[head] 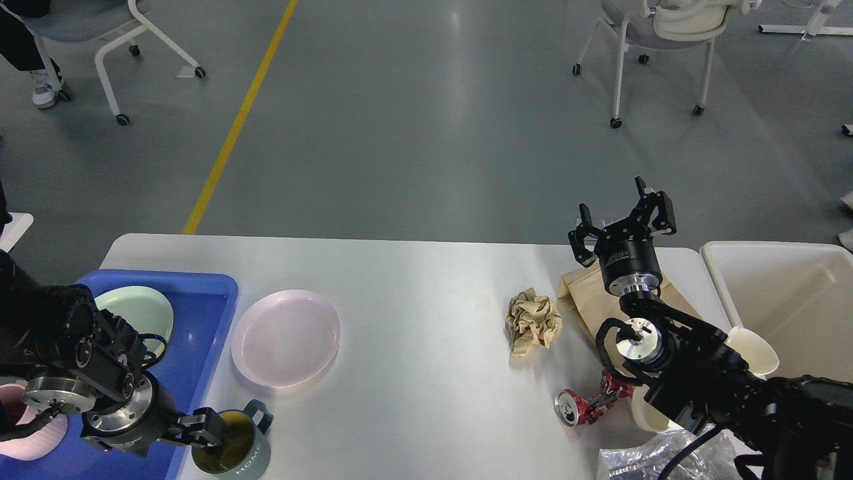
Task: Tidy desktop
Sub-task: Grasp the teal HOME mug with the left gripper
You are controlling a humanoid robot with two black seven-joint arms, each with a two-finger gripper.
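Note:
The white-grey desktop (413, 280) fills the lower half of the head view. My left gripper (194, 432) is low at the front left, at the edge of the blue tray (200, 313), with one finger (208, 424) at the left rim of a teal mug (241, 452). It looks open and holds nothing. My right gripper (623, 223) is open and empty, raised above the far right edge over a brown paper bag (581, 299). A pink plate (286, 337), a crumpled paper ball (533, 321) and a crushed red can (590, 407) lie on the desktop.
A green plate (136, 312) lies in the blue tray, and a pink mug (26, 437) is mostly hidden by my left arm. A cream-white bin (793, 300) stands at the right, with a white cup (756, 350) beside it. Clear plastic (656, 460) lies at the front right. Chairs stand on the floor beyond.

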